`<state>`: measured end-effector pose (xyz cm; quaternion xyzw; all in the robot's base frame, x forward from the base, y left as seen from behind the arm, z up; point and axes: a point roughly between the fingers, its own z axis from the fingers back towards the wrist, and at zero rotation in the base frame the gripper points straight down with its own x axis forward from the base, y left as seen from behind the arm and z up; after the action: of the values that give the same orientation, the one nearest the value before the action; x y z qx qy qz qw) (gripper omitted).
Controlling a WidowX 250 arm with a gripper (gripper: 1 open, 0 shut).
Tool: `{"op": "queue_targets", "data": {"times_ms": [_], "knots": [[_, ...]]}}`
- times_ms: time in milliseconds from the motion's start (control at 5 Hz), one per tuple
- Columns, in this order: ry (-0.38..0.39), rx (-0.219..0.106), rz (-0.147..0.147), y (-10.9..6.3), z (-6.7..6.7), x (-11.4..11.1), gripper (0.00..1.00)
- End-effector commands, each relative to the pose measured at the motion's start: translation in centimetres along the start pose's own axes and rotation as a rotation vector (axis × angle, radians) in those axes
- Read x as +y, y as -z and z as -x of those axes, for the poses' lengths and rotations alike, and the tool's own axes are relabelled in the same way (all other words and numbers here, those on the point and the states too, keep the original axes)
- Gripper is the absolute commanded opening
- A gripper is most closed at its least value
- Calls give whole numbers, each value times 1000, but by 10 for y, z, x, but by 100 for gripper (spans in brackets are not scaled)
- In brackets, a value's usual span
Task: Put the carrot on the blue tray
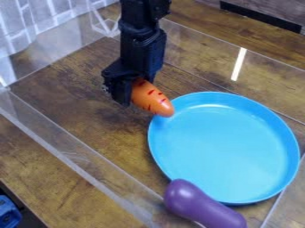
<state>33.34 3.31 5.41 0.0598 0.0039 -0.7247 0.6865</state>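
The orange carrot (152,98) with dark stripes hangs just left of the blue tray (226,147), its tip reaching toward the tray's far-left rim. My black gripper (128,90) comes down from above and is shut on the carrot's thick end. The carrot's green top is hidden behind the gripper fingers. The carrot looks lifted slightly off the wooden table.
A glossy purple eggplant (201,204) lies at the tray's front edge. Clear plastic walls (71,151) fence the wooden table at the front and left. A tiled wall sits at the back left.
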Motion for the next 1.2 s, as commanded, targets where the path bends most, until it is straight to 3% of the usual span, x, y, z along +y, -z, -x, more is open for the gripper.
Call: {"op": "queue_targets", "data": {"times_ms": [0, 200, 1000], "knots": [[-46, 23, -96, -30, 11, 11, 0], [-73, 32, -99, -33, 12, 10, 0], [-6, 59, -139, -38, 11, -7, 0]]}}
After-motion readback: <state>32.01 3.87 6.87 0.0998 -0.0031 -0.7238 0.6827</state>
